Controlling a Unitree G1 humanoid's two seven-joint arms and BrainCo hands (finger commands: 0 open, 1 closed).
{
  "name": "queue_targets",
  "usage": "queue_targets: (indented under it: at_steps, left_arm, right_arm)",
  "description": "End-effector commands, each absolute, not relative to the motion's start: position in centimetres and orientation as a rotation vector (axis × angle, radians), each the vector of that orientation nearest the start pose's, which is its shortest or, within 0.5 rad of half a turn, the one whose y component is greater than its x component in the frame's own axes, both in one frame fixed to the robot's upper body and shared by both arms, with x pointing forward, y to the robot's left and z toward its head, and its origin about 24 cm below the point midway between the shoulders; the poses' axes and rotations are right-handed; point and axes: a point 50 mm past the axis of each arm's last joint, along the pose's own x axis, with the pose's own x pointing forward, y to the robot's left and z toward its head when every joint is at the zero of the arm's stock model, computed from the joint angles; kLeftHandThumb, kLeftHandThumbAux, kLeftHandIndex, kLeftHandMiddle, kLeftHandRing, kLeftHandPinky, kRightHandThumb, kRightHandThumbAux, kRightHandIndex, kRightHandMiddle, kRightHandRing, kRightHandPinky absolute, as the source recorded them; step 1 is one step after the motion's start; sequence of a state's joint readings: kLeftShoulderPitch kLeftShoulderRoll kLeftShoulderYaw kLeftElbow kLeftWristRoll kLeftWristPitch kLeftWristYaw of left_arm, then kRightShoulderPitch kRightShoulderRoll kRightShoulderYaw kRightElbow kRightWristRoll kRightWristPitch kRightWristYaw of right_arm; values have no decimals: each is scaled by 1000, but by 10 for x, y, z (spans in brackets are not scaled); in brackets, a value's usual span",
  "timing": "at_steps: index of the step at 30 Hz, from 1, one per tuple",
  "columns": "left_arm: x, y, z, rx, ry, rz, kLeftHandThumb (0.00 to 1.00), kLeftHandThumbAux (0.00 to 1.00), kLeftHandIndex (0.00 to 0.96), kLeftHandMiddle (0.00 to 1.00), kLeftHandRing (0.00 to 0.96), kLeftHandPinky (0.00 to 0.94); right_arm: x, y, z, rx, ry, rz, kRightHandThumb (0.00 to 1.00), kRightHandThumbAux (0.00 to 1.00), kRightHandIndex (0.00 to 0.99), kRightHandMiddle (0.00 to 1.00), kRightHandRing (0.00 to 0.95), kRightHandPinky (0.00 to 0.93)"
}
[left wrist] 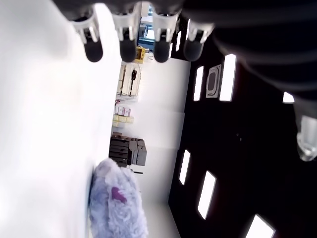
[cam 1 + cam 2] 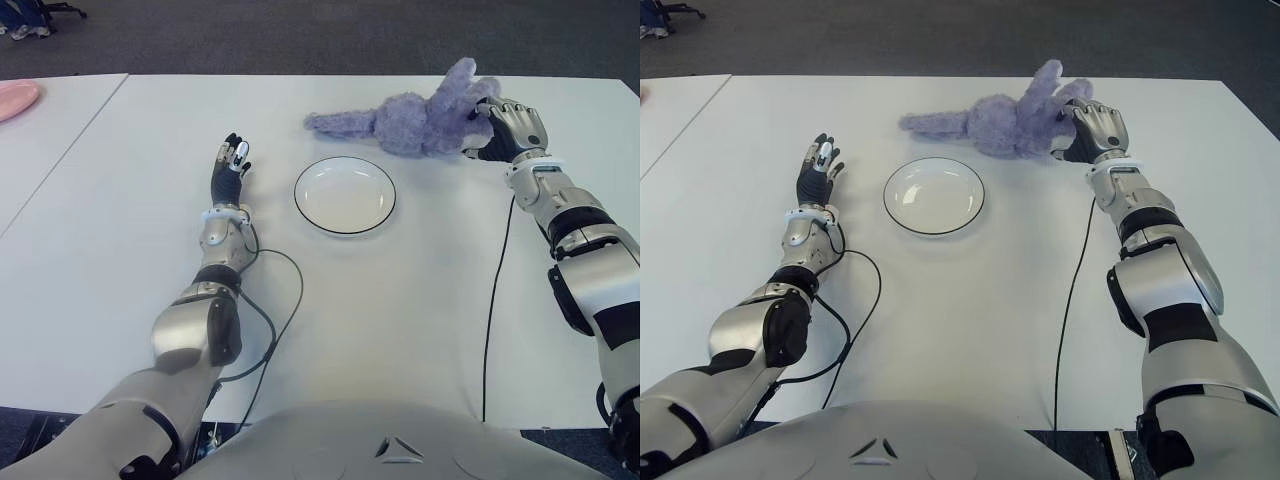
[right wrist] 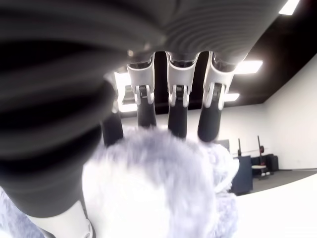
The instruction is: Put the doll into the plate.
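Observation:
A fluffy purple doll (image 2: 400, 125) lies on the white table (image 2: 400, 300), just beyond the plate. Its long tail end points toward my left. My right hand (image 2: 505, 125) is at the doll's right end with its fingers curled over the plush; the right wrist view shows the doll (image 3: 153, 183) filling the palm under the fingers (image 3: 177, 111). The white plate (image 2: 345, 195) with a thin dark rim stands empty near the table's middle. My left hand (image 2: 230, 165) shows left of the plate, fingers straight and holding nothing.
A pink object (image 2: 15, 98) sits on the neighbouring table at the far left, past a seam. Black cables (image 2: 495, 290) run along the table beside my right arm and my left arm (image 2: 280, 320). Dark floor lies beyond the far edge.

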State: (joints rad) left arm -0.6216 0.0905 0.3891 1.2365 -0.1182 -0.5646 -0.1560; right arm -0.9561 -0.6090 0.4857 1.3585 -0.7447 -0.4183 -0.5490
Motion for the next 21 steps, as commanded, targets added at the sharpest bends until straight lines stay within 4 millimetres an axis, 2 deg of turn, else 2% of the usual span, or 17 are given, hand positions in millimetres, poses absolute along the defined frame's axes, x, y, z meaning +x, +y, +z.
queue_targets:
  at_steps: [1, 4, 6, 11, 12, 15, 18, 21]
  left_arm:
    - [260, 164, -84, -322, 444, 126, 0, 418, 24, 75, 62, 77]
    - [260, 164, -85, -306, 449, 125, 0, 419, 25, 76, 63, 75]
    - [260, 163, -85, -291, 450, 124, 0, 420, 26, 77, 65, 73]
    - [260, 163, -85, -282, 447, 123, 0, 420, 28, 81, 68, 72]
    - [260, 163, -85, -282, 447, 122, 0, 418, 28, 82, 68, 71]
    - [259, 164, -85, -277, 451, 121, 0, 416, 29, 84, 70, 68]
    - [259, 164, -85, -280, 449, 121, 0, 414, 29, 83, 69, 67]
    - [259, 164, -85, -288, 447, 123, 0, 413, 29, 82, 68, 67]
  right_arm:
    - [373, -268, 110, -1486, -182, -116, 192, 831, 332, 289, 347, 432]
    - [373, -267, 109, -1464, -181, -121, 204, 837, 355, 362, 412, 492]
    - [373, -265, 108, -1441, -187, -120, 225, 833, 384, 452, 491, 568]
    - [372, -261, 107, -1397, -207, -113, 242, 822, 428, 552, 585, 645]
    - [372, -261, 107, -1391, -208, -112, 400, 789, 426, 570, 599, 651]
    - [372, -259, 107, -1345, -227, -106, 591, 749, 425, 611, 630, 665]
    - [371, -256, 107, -1321, -255, -101, 653, 736, 425, 633, 644, 666]
    - [371, -252, 109, -1309, -304, -92, 674, 731, 426, 646, 653, 670]
